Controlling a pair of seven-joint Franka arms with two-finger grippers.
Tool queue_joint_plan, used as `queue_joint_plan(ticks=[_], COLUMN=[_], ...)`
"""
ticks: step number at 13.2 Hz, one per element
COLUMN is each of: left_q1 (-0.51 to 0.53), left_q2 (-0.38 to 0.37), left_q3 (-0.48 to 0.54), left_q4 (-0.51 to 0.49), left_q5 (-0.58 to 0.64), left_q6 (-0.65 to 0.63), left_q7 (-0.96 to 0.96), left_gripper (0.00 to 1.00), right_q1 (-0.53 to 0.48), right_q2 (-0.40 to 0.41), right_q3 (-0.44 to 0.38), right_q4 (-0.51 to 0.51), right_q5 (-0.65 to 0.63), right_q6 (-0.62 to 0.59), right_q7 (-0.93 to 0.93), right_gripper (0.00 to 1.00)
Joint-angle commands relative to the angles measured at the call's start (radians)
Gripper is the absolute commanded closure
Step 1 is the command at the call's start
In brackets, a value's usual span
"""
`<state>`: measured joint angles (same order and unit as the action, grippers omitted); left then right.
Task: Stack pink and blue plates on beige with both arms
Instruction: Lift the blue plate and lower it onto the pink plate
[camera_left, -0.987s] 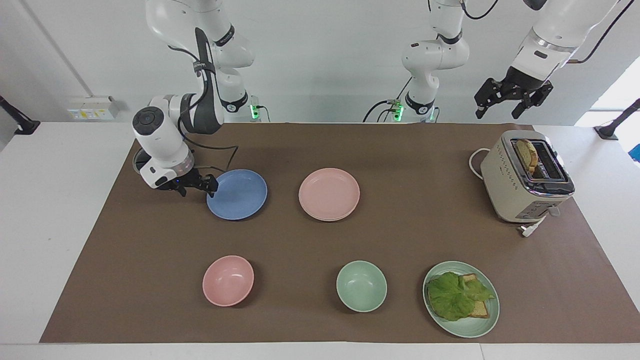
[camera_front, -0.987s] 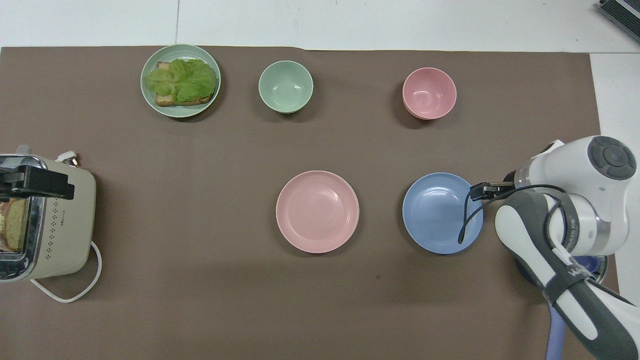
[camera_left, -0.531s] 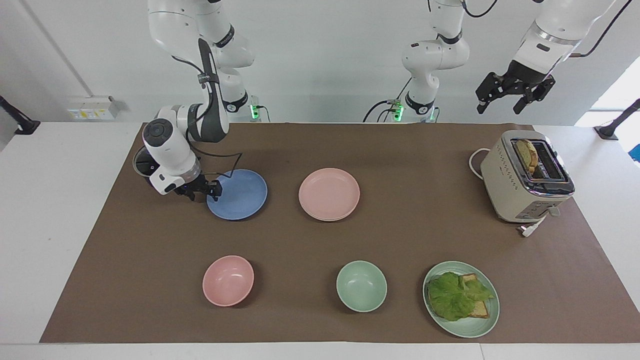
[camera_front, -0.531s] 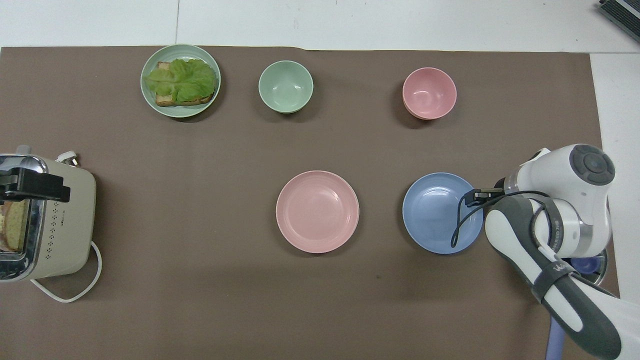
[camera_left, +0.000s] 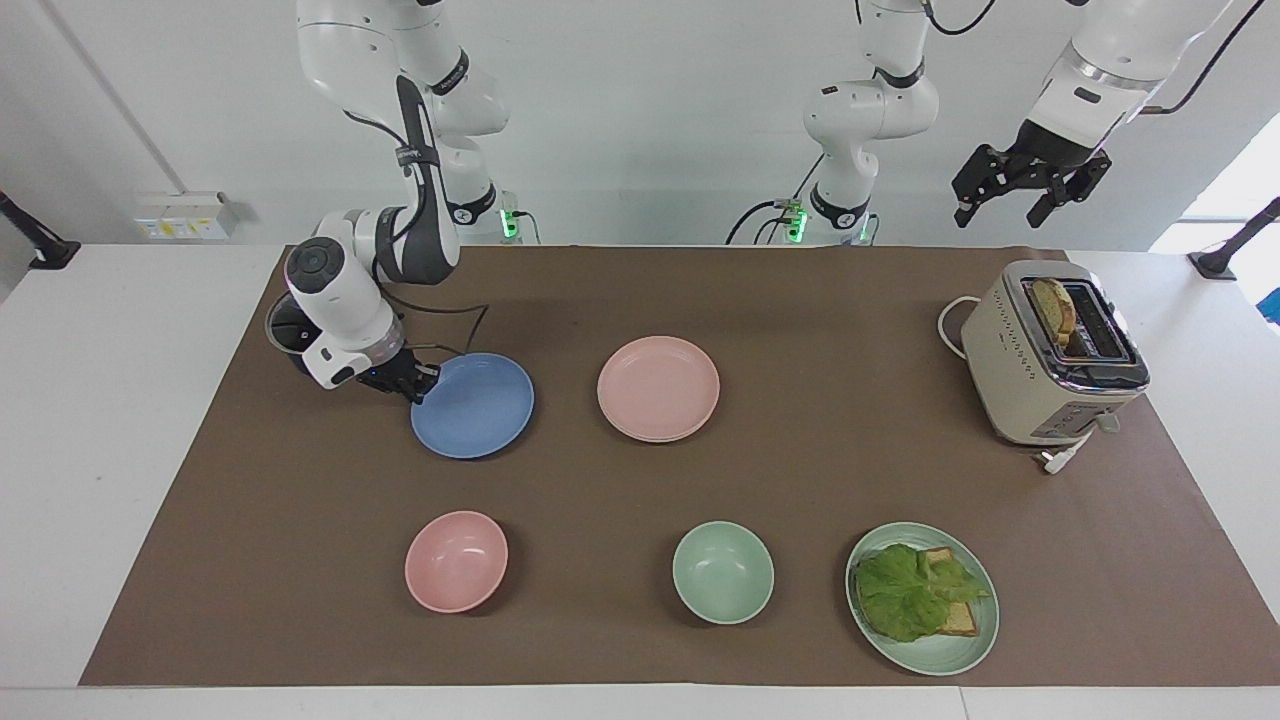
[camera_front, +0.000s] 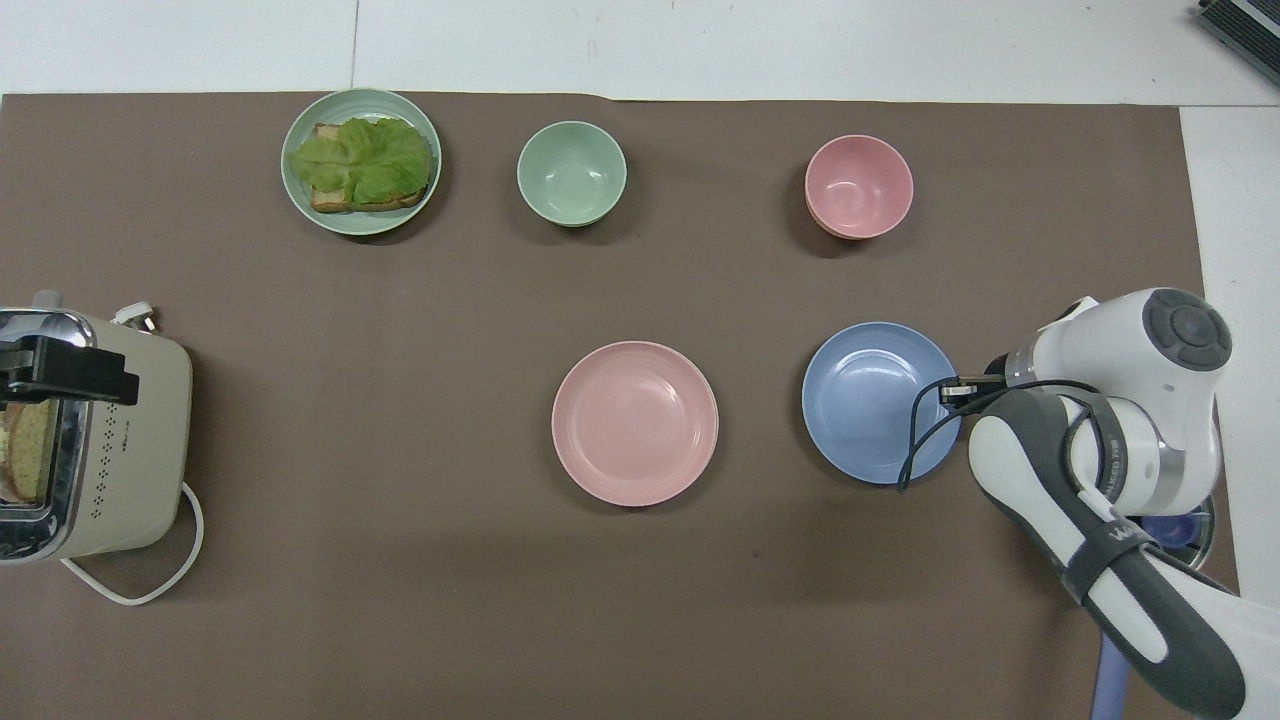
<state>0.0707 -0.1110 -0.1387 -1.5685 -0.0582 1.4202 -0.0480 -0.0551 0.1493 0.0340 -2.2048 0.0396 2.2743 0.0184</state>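
Observation:
The blue plate (camera_left: 480, 410) (camera_front: 870, 405) lies toward the right arm's end of the brown mat. My right gripper (camera_left: 422, 385) (camera_front: 950, 390) is shut on its rim at the side nearest that arm's end. The pink plate (camera_left: 658, 385) (camera_front: 635, 423) sits beside it at the mat's middle. A thin cream edge (camera_left: 657, 437) under the pink plate's rim looks like the beige plate, otherwise hidden. My left gripper (camera_left: 1000, 212) (camera_front: 70, 372) hangs open and high over the toaster, holding nothing; that arm waits.
A cream toaster (camera_left: 1030, 390) (camera_front: 130, 450) with bread stands at the left arm's end, its cord and plug (camera_left: 1058, 460) loose. Farther from the robots are a pink bowl (camera_left: 456, 560) (camera_front: 858, 186), a green bowl (camera_left: 722, 572) (camera_front: 571, 172) and a green plate (camera_left: 985, 625) (camera_front: 290, 165) holding a lettuce sandwich.
The right gripper has shut on the blue plate's rim, and the plate has shifted slightly away from the robots. The left gripper rose a little earlier and now stays put.

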Motion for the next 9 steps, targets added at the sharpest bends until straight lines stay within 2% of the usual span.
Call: queue_joint_plan(ticks=[1,4,6,9], left_q1=[0.014,0.014,0.014,0.014], left_q2=[-0.001,-0.001,-0.001,-0.001], left_q3=[-0.007,-0.007,-0.007,-0.007], left_q4=[0.016,0.016,0.015,0.016], left_q5=[0.012,0.012,0.012,0.012], left_q6=[-0.021,-0.021,-0.023,-0.021], left_q7=[0.008,0.008,0.008,0.008], left_gripper=[0.0,0.0,0.0,0.0], right_q1=[0.007,0.012,0.012,0.012], right_q2=[-0.019,-0.082,-0.132,-0.149], right_q3=[0.007,0.017,0.03,0.065], right_q4=[-0.012,-0.009,-0.001,0.03], right_q5=[0.025,0.043,0.109,0.126], right_q6=[-0.016,-0.064,-0.091,-0.107], right_q7=[-0.031,-0.04,-0.061,-0.066], right_gripper=[1.0,1.0,1.0,1.0])
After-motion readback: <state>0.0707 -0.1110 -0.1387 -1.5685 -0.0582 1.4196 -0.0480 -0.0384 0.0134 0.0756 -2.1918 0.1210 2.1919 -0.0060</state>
